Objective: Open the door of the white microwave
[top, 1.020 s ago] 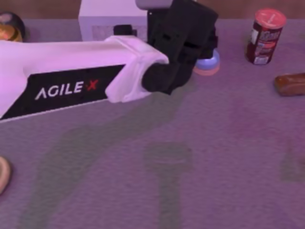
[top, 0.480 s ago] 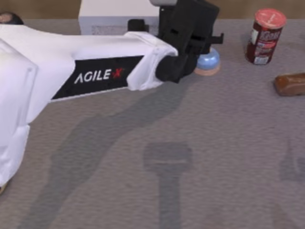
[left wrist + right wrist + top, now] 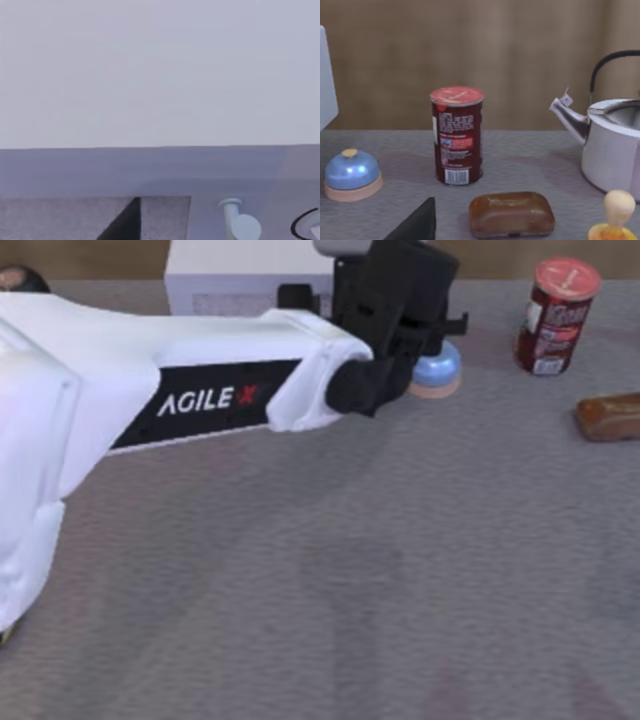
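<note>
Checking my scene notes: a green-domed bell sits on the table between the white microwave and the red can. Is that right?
Not quite: the bell has a blue dome, not green, as the top view shows. It does sit on the table between the white microwave and the red can.

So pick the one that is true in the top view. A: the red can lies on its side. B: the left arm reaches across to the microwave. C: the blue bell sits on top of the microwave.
B: the left arm stretches from the table's left to the white microwave at the far edge.
</note>
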